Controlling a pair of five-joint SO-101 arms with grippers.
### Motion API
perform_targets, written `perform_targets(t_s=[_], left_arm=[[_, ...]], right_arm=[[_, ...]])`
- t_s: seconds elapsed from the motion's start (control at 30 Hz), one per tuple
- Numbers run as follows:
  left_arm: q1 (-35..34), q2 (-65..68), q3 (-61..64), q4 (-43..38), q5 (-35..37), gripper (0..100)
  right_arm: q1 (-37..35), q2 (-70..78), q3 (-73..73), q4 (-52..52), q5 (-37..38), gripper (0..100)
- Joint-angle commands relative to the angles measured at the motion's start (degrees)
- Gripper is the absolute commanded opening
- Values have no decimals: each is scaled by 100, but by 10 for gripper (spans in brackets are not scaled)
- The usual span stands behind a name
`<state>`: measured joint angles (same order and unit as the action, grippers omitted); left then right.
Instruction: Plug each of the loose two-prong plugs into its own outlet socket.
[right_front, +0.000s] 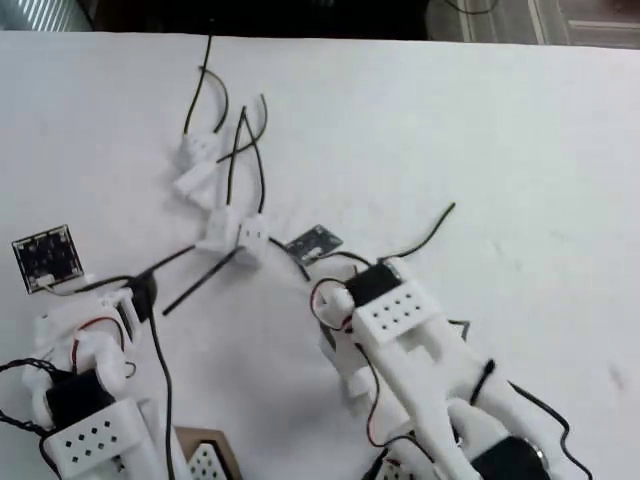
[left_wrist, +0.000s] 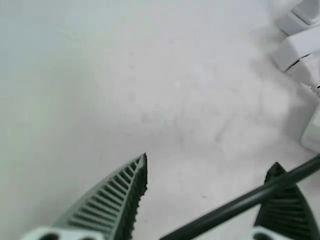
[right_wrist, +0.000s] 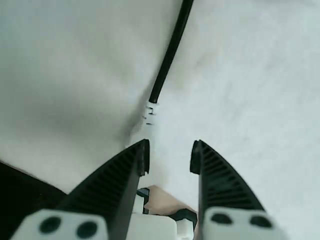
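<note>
The right gripper (right_wrist: 170, 152) hangs with its jaws slightly parted and nothing clamped. A white plug (right_wrist: 149, 113) on a black cable (right_wrist: 170, 55) lies just ahead of the tips. The left gripper (left_wrist: 210, 170) is wide open, and a dark cable (left_wrist: 240, 204) crosses between its jaws. Farther off, the white plugs and sockets (right_front: 220, 205) lie bunched on the table (right_front: 480, 130). The step in hand looks like picking up a plug. Next, the right gripper likely needs to lower and close on the plug body.

White plugs (right_front: 220, 232) on black cords (right_wrist: 171, 50), white table (right_front: 500, 150), white arms (right_front: 400, 318) with ribbed black fingers (right_wrist: 119, 181)
</note>
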<state>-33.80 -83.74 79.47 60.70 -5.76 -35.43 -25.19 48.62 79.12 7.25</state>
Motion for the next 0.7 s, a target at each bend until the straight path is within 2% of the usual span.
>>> perform_targets(t_s=[0.0,0.17,0.27,0.4,0.47,0.53,0.67], left_arm=[[-22,-40,-97,-88,35,358],[-22,-40,-53,-105,26,359],[-22,-40,-44,-105,26,359],[-22,-40,-44,-105,26,359],[-22,-40,-44,-105,26,359],[-22,-40,-44,-105,26,359],[-22,-40,-35,-105,-114,359]], right_arm=[[-233,400,-18,-338,-44,135],[-523,901,-18,-602,-70,135],[-514,1235,-18,-831,-369,134],[-488,1815,-18,-1051,-413,132],[-453,2009,-26,-1174,-404,91],[-418,2044,-26,-1297,-404,11],[-295,1719,-167,-963,-404,14]])
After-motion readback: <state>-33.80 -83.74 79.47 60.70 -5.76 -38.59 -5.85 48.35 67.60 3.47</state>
